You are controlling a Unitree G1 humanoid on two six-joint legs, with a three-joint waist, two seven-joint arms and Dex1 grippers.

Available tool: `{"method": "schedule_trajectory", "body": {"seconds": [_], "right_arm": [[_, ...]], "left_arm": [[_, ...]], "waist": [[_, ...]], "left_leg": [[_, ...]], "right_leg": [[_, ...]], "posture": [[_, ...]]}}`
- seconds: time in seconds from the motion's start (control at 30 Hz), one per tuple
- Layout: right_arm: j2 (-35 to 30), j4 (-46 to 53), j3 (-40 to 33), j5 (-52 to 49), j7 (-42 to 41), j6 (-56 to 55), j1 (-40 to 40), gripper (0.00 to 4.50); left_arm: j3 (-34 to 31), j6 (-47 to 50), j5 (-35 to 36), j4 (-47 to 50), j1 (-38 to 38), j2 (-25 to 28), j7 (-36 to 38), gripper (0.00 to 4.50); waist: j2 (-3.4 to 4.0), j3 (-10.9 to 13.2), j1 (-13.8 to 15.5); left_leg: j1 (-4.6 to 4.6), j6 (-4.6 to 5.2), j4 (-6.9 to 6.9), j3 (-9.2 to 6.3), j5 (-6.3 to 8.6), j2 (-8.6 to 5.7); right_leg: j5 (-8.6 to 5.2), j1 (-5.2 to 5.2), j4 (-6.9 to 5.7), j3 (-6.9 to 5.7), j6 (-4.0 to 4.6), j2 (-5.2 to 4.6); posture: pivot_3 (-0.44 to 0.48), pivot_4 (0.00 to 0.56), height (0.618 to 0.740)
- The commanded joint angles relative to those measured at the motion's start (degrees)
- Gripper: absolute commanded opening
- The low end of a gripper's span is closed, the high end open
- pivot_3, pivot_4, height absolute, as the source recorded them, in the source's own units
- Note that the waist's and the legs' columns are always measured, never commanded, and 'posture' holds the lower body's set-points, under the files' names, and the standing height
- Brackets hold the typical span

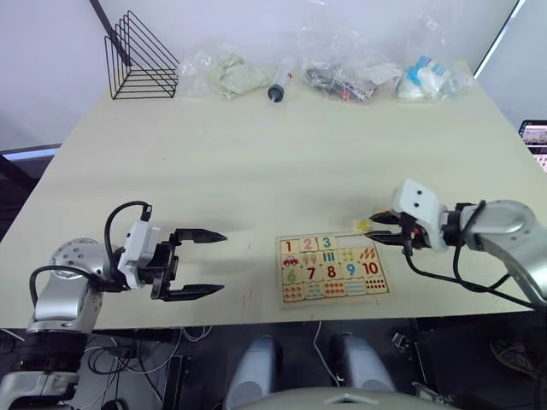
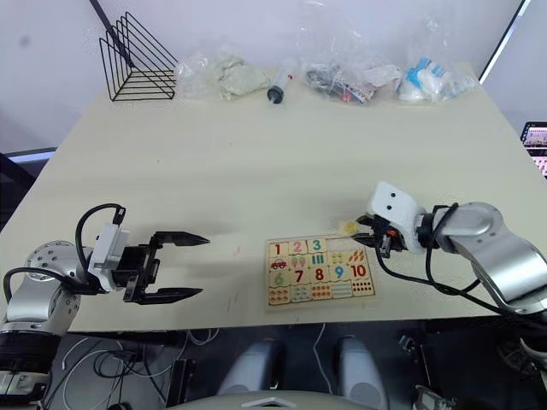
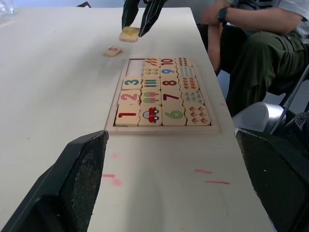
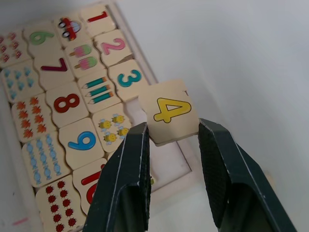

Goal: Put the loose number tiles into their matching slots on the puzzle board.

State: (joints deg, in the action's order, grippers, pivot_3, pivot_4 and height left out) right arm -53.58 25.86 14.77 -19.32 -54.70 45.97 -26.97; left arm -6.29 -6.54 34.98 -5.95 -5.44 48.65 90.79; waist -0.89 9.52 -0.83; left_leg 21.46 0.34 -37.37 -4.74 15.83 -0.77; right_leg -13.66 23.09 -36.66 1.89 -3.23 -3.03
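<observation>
Tiles 1, 2 and 3 sit in the top row of the board (image 1: 332, 267); the two slots (image 4: 166, 157) beside the 3 are bare, so 4 and 5 remain. The right gripper (image 4: 169, 137) pinches the 4 tile (image 4: 169, 112), pale wood with a yellow digit, just off the board's slot corner. The 5 tile (image 3: 113, 50) lies loose on the table nearby, and the left gripper (image 1: 198, 263) hangs wide open, holding nothing, well left of the board.

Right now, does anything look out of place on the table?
Yes. The 5 tile lies loose on the table beyond the puzzle board, and the right gripper holds the 4 tile tilted above the empty slots.
</observation>
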Motion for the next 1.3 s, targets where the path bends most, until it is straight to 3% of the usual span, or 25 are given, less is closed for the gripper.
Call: {"method": "schedule_trajectory", "body": {"seconds": [0.03,0.47,1.3], "right_arm": [[-1.36,-0.34,2.62,2.52,-2.08,0.47,-2.97,0.88],[-0.99,0.21,13.91,9.96,-4.41,7.94,-12.44,0.88],[4.49,2.97,19.86,13.28,-1.52,16.18,-16.85,0.88]], "left_arm": [[-1.20,0.01,0.25,1.61,0.04,0.06,1.52,4.50],[-0.91,-0.25,-0.20,1.97,0.04,-0.49,1.11,4.50],[-1.06,-0.26,-0.82,2.01,0.24,-1.11,1.13,4.50]], "waist": [[-0.03,-0.02,0.02],[-0.04,-0.03,-0.06],[-0.04,-0.03,-0.13]], "left_leg": [[0.17,0.00,-0.03,-0.06,0.00,-0.01],[0.44,-0.01,-0.06,-0.17,-0.01,-0.07],[0.43,-0.02,-0.07,-0.20,-0.01,-0.09]], "right_leg": [[0.00,0.11,0.00,-0.07,0.00,-0.02],[0.02,0.32,0.00,-0.24,0.00,-0.08],[0.02,0.33,-0.06,-0.27,0.01,-0.07]], "posture": [[0.000,0.150,0.740],[0.000,0.150,0.740],[0.000,0.150,0.740]]}}
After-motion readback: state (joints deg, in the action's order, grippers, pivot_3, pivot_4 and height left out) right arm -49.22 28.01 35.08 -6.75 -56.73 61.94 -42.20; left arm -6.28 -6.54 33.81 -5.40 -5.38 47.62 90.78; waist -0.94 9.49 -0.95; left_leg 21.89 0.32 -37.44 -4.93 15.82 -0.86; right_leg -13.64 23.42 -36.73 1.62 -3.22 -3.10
